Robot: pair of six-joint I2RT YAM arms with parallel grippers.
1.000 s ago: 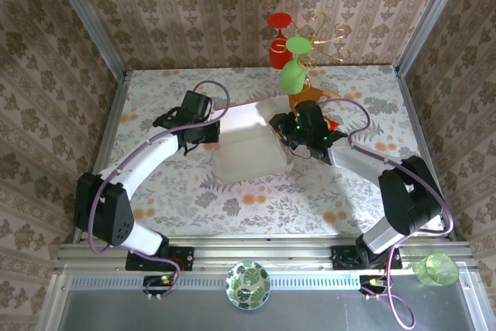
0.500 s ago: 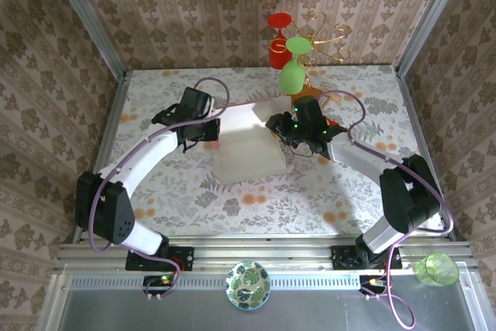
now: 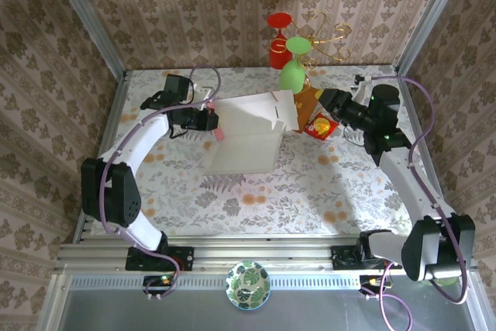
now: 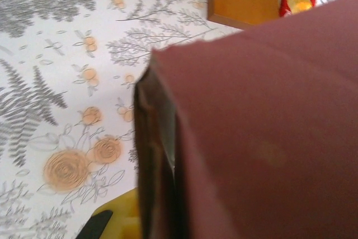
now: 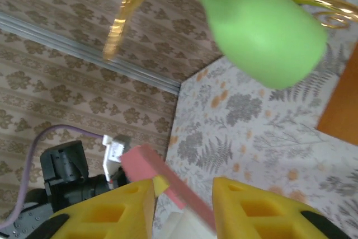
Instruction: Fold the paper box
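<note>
The paper box (image 3: 246,139) lies at mid-table with its white inner side up and its far panel raised. My left gripper (image 3: 208,119) is shut on the box's left edge. In the left wrist view the pink cardboard (image 4: 268,138) looms dark on the right, with a yellow finger (image 4: 114,223) beside its edge. My right gripper (image 3: 325,99) hangs open to the right of the box, apart from it. Between its yellow fingers (image 5: 263,208) the right wrist view looks along the pink box rim (image 5: 168,183) farther off.
A brown board (image 3: 306,104) and a small red-yellow packet (image 3: 320,125) lie just right of the box. Behind them a gold rack (image 3: 325,36) carries an upturned green glass (image 3: 292,75) and a red cup (image 3: 279,52). Patterned walls close three sides.
The right gripper has pulled away from the box's right side, back and to the right. The left gripper has turned a little and the box has stayed at mid-table with its far panel lifted.
</note>
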